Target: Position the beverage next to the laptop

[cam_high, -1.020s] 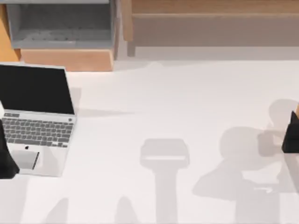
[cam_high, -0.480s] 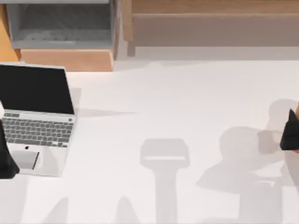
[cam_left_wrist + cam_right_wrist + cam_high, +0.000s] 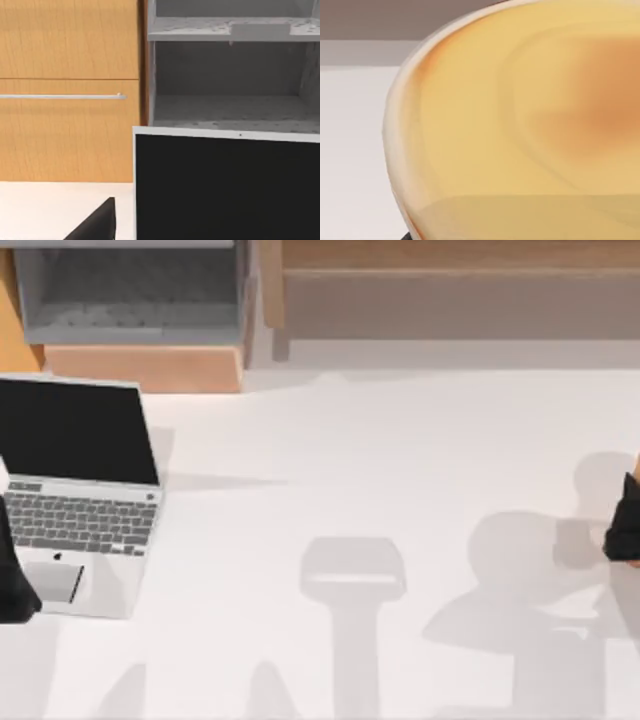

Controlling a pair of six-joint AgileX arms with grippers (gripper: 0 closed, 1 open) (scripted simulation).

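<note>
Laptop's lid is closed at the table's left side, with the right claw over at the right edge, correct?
Not quite: the laptop is open, its black screen upright and keys showing in the top view. It does sit at the table's left, and the right claw is at the right edge.

Top view evenly and brightly lit; white table [image 3: 400, 440] crossed by soft grey shadows, densest toward lower right; thin shadow cast rightward from laptop [image 3: 80, 490] screen; no glare seen; edges softly rendered, no distortion noted; left wrist view evenly lit, wooden cabinet [image 3: 65, 90] and grey shelf [image 3: 230, 75] softly defined, screen flat black without reflection; right wrist view bright, beverage [image 3: 530, 125] very close, heavily blurred, rim smeared.
</note>
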